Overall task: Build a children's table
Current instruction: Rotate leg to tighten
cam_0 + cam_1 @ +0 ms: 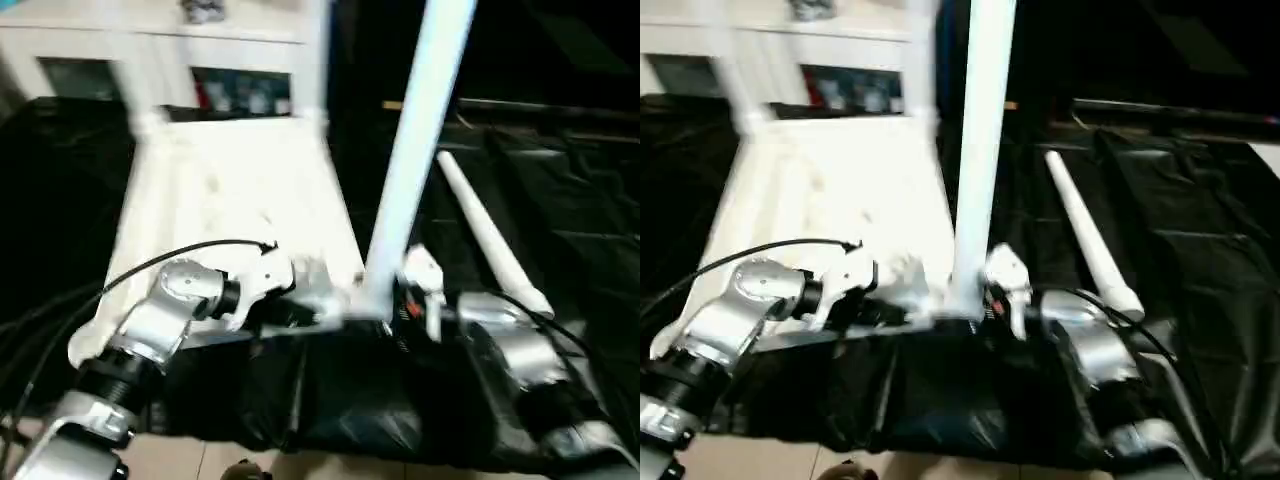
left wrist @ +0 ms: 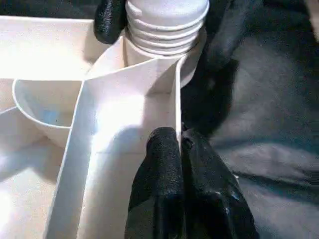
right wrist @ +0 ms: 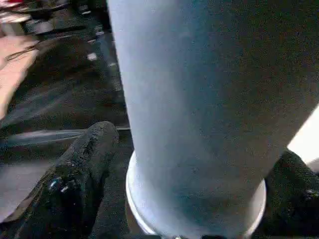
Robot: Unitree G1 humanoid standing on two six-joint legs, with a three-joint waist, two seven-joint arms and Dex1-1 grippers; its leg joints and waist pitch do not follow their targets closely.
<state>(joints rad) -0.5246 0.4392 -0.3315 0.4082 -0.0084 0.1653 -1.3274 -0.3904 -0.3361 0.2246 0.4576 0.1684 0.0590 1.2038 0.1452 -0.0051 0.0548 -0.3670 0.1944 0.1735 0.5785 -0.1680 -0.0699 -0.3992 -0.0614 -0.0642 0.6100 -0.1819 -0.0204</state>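
Our left gripper (image 2: 180,149) has its jaws clamped on a rib of the upturned tabletop (image 1: 230,200) at centre frame; our right gripper (image 3: 189,199) stands apart around the upright leg (image 1: 415,150). Ungripped, half-threaded, it could tip.

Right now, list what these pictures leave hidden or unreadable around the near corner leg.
- Upright leg: top cut off by the head views' upper edge.
- Its threaded end: how deep it sits in the socket is hidden by the tabletop rib, left wrist view.
- Right gripper: contact with the leg unclear; the leg blocks the right wrist view.
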